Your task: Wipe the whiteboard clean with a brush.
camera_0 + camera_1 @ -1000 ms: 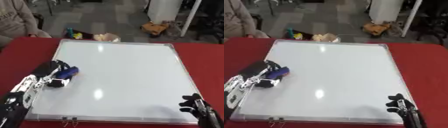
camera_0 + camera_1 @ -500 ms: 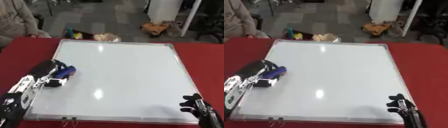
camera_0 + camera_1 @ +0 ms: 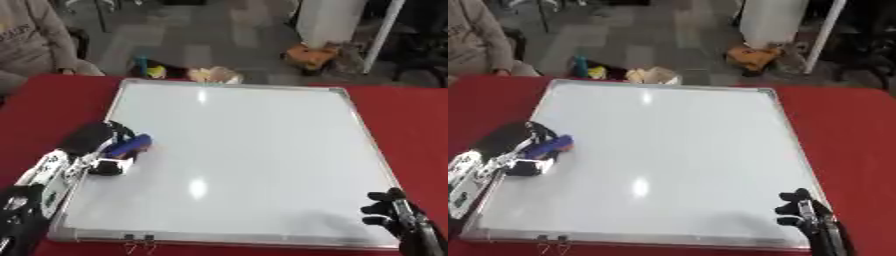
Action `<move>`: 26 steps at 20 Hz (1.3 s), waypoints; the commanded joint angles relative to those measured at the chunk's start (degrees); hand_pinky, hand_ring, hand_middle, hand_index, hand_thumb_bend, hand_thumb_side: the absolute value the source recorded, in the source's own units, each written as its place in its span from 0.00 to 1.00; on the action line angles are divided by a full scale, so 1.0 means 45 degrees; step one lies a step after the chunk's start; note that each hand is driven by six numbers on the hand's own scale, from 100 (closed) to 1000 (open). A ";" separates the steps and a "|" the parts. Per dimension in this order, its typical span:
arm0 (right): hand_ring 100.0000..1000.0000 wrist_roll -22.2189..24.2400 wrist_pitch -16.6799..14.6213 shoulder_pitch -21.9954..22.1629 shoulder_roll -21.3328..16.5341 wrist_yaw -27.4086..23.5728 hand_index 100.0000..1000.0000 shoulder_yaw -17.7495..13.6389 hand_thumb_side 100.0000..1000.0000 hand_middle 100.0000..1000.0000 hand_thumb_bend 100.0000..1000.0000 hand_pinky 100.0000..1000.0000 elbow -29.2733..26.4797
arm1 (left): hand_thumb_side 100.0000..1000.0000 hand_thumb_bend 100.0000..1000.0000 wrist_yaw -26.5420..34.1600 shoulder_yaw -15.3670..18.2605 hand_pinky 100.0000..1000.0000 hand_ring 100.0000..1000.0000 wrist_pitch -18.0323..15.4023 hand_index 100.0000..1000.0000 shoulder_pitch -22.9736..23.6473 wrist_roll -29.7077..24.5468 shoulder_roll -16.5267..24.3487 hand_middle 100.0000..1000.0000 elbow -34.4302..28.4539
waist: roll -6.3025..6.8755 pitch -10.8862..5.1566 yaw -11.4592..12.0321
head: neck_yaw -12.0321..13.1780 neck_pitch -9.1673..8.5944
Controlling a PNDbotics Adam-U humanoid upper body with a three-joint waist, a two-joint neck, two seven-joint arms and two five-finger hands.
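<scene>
A white whiteboard [image 3: 254, 150] with a silver frame lies flat on the red table [image 3: 411, 125]. Its surface looks free of marks, with only glare spots. My left hand [image 3: 92, 145] rests over the board's left edge, its fingers curled round a blue brush [image 3: 129, 146] that lies on the board. My right hand [image 3: 398, 220] shows at the lower right, just past the board's right corner, fingers pointing left and holding nothing.
Two binder clips [image 3: 137, 244] hang on the board's near edge at the left. Past the table's far edge the floor holds small items [image 3: 214, 75] and an orange object [image 3: 311, 54]. A person in grey [image 3: 35, 40] sits at the far left.
My left hand with the blue brush has shifted slightly along the board's left side. The right hand stays where it was.
</scene>
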 commanded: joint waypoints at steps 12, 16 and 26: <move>0.59 -0.0005 -0.0028 -0.0135 -0.0161 0.0034 0.65 -0.0051 0.87 0.42 0.00 0.56 -0.0136 | 0.29 0.25 0.0354 -0.1299 0.49 0.45 -0.0419 0.73 0.1191 -0.0714 -0.0262 0.47 -0.1281 | -0.0020 0.0041 -0.0015 | 0.0159 -0.0166; 0.59 0.0009 -0.0024 -0.0136 -0.0161 0.0029 0.65 -0.0046 0.87 0.42 0.00 0.56 -0.0156 | 0.26 0.26 0.0326 -0.1487 0.50 0.45 -0.0434 0.74 0.1097 -0.0685 -0.0394 0.47 -0.1805 | -0.0048 0.0040 -0.0033 | 0.0205 -0.0192; 0.59 0.0027 -0.0013 -0.0144 -0.0147 0.0034 0.65 -0.0035 0.87 0.42 0.00 0.56 -0.0161 | 0.19 0.34 -0.0881 -0.1638 0.50 0.45 -0.0279 0.75 0.0804 0.0245 -0.0484 0.48 -0.2097 | -0.0064 0.0068 -0.0067 | 0.0267 -0.0195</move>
